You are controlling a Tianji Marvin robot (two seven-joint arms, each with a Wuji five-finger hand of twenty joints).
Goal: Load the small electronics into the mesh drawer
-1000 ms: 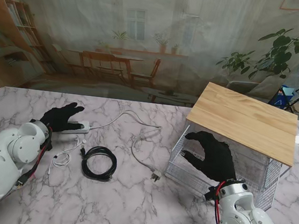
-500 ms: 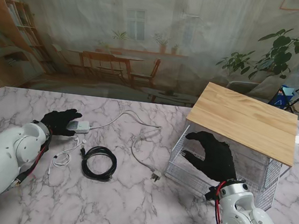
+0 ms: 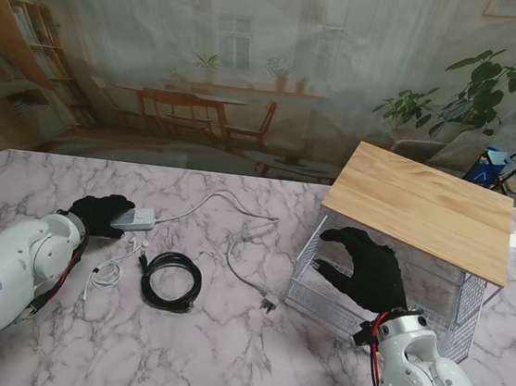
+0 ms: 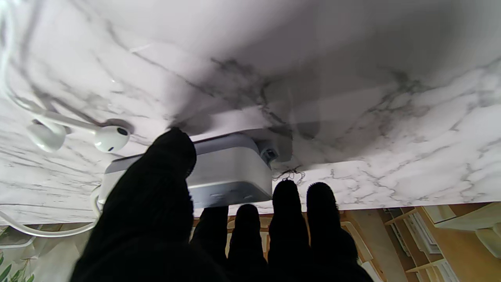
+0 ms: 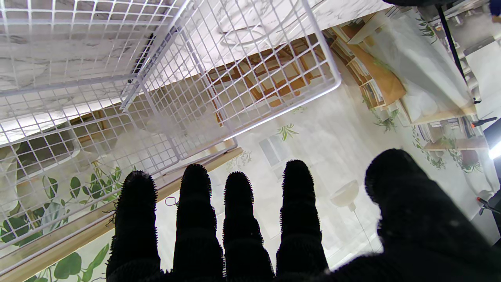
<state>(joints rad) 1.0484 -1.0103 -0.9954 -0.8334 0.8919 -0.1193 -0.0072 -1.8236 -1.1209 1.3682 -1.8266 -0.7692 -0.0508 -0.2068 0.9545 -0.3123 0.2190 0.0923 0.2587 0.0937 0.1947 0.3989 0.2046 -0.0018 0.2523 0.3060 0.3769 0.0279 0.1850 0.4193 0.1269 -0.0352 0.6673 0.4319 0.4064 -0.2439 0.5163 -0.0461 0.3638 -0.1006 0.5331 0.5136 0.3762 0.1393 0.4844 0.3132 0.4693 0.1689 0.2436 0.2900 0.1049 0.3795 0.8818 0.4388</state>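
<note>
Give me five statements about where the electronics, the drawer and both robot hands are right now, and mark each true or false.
1. The left robot hand grips the white charger block. False: it is still open at the block.
2. The black coiled cable lies inside the mesh drawer. False: it lies on the marble table, left of the drawer.
3. The right robot hand holds the white earphones. False: it is open over the drawer; the earphones lie near the left robot hand.
4. A wooden board tops the drawer frame. True.
5. The drawer is pulled out. True.
</note>
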